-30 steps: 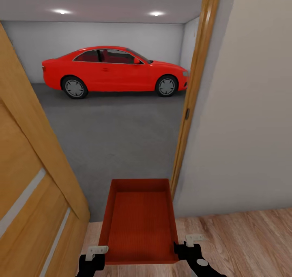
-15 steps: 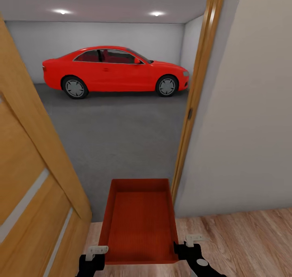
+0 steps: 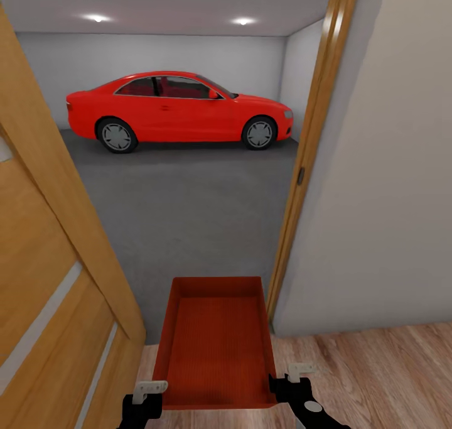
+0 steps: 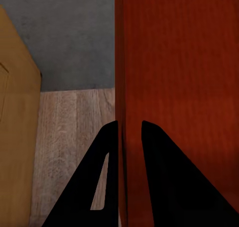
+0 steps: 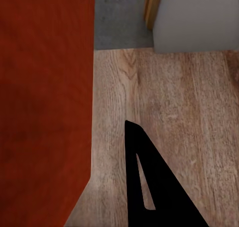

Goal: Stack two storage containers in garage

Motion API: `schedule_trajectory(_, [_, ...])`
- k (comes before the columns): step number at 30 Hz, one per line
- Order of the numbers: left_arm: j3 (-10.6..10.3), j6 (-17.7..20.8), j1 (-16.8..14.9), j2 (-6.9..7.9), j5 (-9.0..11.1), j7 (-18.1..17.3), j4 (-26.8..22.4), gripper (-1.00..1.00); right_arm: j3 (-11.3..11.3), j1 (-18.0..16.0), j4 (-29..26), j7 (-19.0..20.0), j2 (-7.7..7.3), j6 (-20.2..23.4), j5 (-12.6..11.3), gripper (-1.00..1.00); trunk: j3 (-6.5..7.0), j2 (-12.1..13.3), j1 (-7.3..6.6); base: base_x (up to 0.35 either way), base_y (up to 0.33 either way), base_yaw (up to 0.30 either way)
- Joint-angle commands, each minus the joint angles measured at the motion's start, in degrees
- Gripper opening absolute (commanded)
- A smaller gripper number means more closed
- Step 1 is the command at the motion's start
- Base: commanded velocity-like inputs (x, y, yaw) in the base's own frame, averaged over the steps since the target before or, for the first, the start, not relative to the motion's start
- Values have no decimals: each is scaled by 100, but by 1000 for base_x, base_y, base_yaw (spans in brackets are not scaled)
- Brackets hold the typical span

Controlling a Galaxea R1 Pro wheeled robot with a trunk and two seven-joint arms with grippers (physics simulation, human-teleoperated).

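One orange-red storage container (image 3: 216, 347) hangs level in front of me, its far end over the threshold between the wood-plank floor (image 3: 376, 372) and the garage's dark grey floor (image 3: 188, 215). My left gripper (image 3: 152, 392) is at its near left corner. In the left wrist view the left gripper (image 4: 130, 126) is partly open, with both black fingers straddling the container's wall (image 4: 179, 62). My right gripper (image 3: 287, 379) sits at the near right corner. The right wrist view shows one black finger (image 5: 132, 142) beside the container (image 5: 45, 102), with a strip of floor between them. Its other finger is hidden.
An open wooden door (image 3: 56, 278) slants in close on the left. The wooden door frame (image 3: 311, 159) and a cream wall (image 3: 389, 196) close the right side. A red car (image 3: 176, 108) is parked across the back of the garage, with open concrete before it.
The whole view has crept sideways to the left: door and frame have slid to the right and more of the garage shows. The container and both grippers keep their place in the view.
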Motion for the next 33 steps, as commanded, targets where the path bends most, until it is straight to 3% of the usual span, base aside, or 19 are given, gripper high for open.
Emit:
schedule_trajectory(1, [95,-14,-4,4,60,48,-2,-100,-35,-5,5,-66,-89,-20,-2,-100,-4,-2,0,48,5,0])
schedule_trajectory(10, [95,-14,-4,4,60,48,-4,-100,-35,-5,5,-66,-89,-20,-2,-100,-4,-2,0,190,41,0])
schedule_trajectory(21, [95,-14,-4,4,60,48,-1,-100,-35,-5,5,-66,-89,-20,-2,-100,-4,-2,0,42,5,0])
schedule_trajectory(33, [95,-14,-4,4,60,48,-4,-100,-35,-5,5,-66,-89,-20,-2,-100,-4,-2,0,209,0,0])
